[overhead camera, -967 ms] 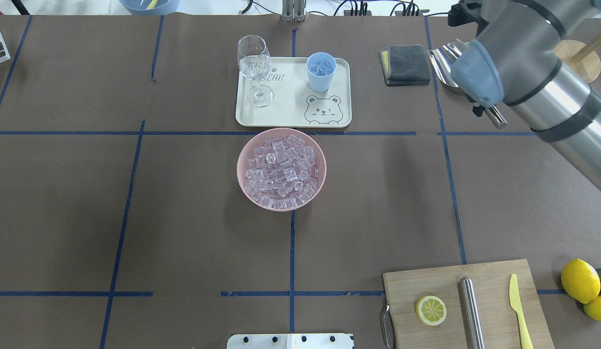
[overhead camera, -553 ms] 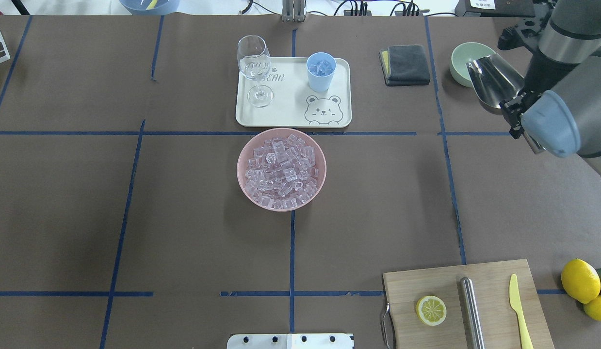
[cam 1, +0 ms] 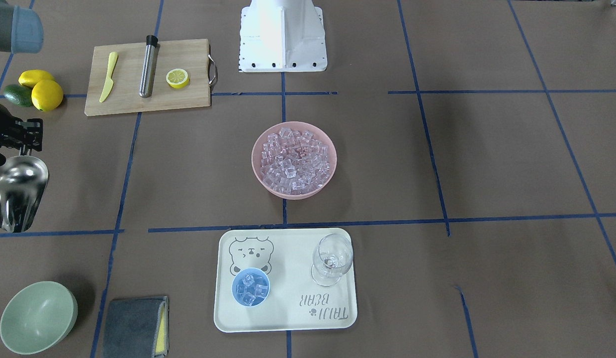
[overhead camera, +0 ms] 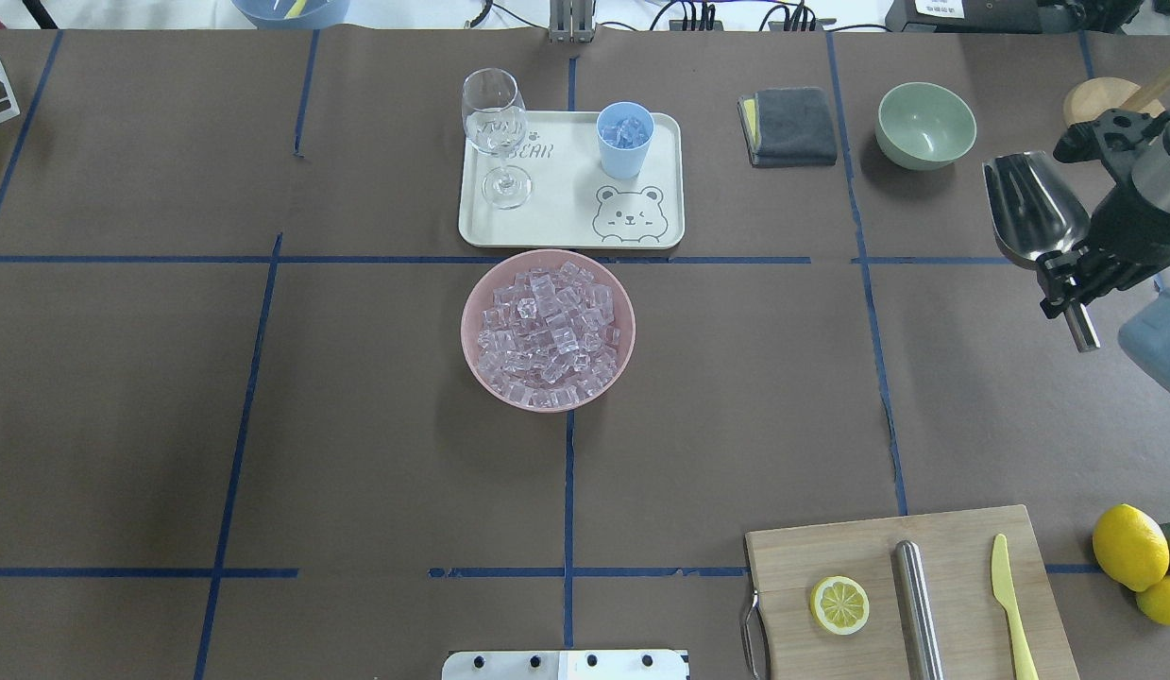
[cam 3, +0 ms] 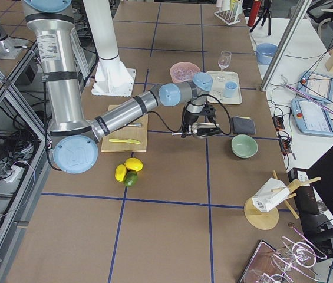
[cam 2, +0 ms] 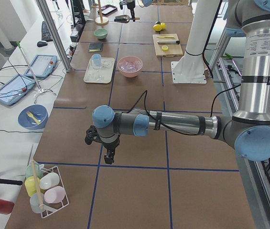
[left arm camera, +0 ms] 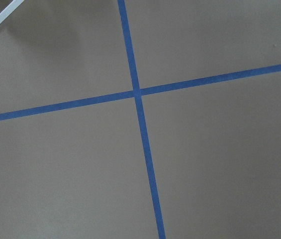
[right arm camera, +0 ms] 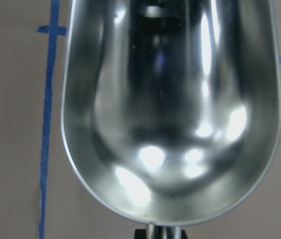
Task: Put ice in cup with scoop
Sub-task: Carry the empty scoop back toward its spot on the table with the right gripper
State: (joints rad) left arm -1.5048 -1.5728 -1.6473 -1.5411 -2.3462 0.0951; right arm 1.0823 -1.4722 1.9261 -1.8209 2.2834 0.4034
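Note:
The shiny steel scoop [overhead camera: 1033,208] hangs above the table at the far right, its handle held by my right gripper [overhead camera: 1066,283], which is shut on it. The right wrist view shows the scoop's trough [right arm camera: 170,109] with nothing in it. The light-blue cup [overhead camera: 625,140] stands on the cream tray [overhead camera: 566,189] and holds a few cubes of ice [cam 1: 250,290]. More ice [overhead camera: 547,331] fills the pink bowl [overhead camera: 466,326] at the centre. My left gripper [cam 2: 109,159] shows only in the exterior left view, well above bare table; I cannot tell its state.
A wine glass [overhead camera: 495,132] shares the tray. A grey cloth [overhead camera: 790,125] and a pale green bowl [overhead camera: 925,123] sit just left of the scoop. A cutting board [overhead camera: 910,590] with half a lemon, a steel cylinder and a yellow knife lies near right, with lemons [overhead camera: 1127,546] beside it.
My right arm has swung to the right and nearer with the scoop, which uncovers the green bowl. Cup, tray and pink bowl have not moved.

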